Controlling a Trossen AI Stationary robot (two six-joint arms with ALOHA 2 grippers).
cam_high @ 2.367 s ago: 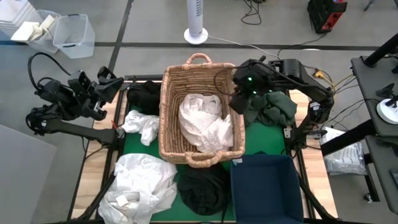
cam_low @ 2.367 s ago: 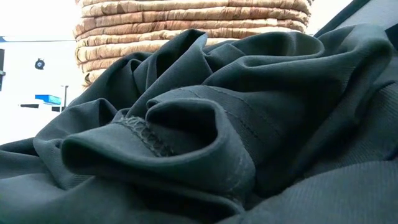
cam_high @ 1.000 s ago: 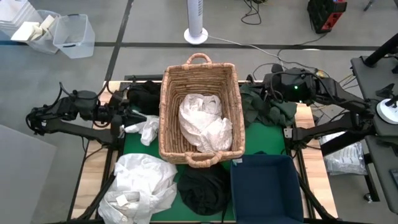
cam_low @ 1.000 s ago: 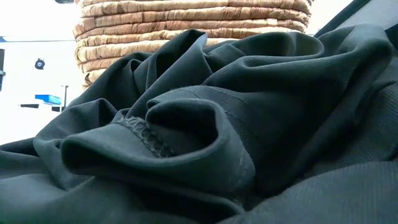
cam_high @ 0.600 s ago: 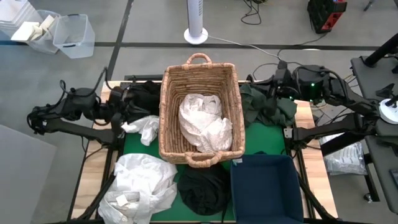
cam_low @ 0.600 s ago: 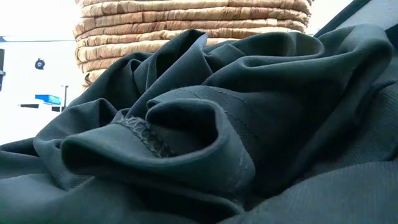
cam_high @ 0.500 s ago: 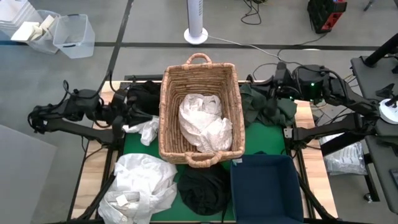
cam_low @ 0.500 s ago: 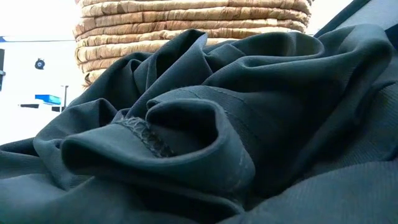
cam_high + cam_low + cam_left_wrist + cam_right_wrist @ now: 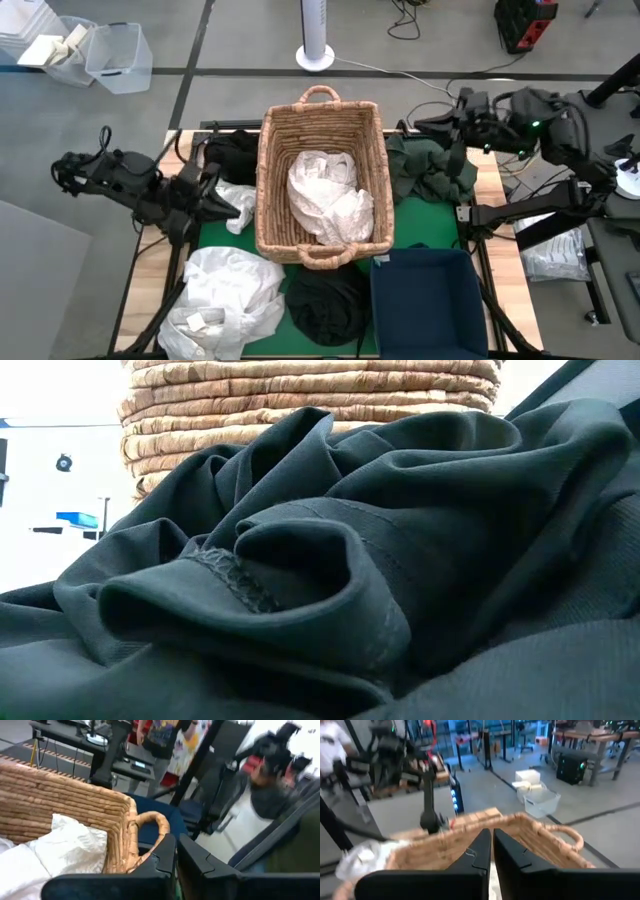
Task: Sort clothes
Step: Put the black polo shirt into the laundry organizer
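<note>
A wicker basket (image 9: 320, 240) stands in the middle of the tabletop (image 9: 430, 225), its looped handle (image 9: 320, 94) at the far end, and a crumpled white garment (image 9: 330, 197) lies inside it. More clothes sit around the basket: a small white piece (image 9: 235, 205) just beside its left wall, a black one (image 9: 232, 152) behind that near the far left corner, a large white heap (image 9: 225, 300) at the near left, a black heap (image 9: 328, 303) just in front of the basket, and a dark green garment (image 9: 430, 170) just beside its right wall. A blue bin (image 9: 425, 300) stands at the near right, touching the basket's front corner.

The left gripper (image 9: 212, 192) is closed with nothing in it, held high at the left side of the basket, well above the small white piece. In the left wrist view its fingers (image 9: 162, 857) meet, pointing past the basket's handle toward the bin.

The right gripper (image 9: 447, 124) is also closed and holds nothing; it sits off the far right corner, just behind the dark green garment. Its wrist view shows the fingers (image 9: 482, 852) pressed together, aimed across the basket's rim.

The low view is filled by folds of dark fabric (image 9: 350, 580), with the basket's woven wall (image 9: 300, 400) behind
</note>
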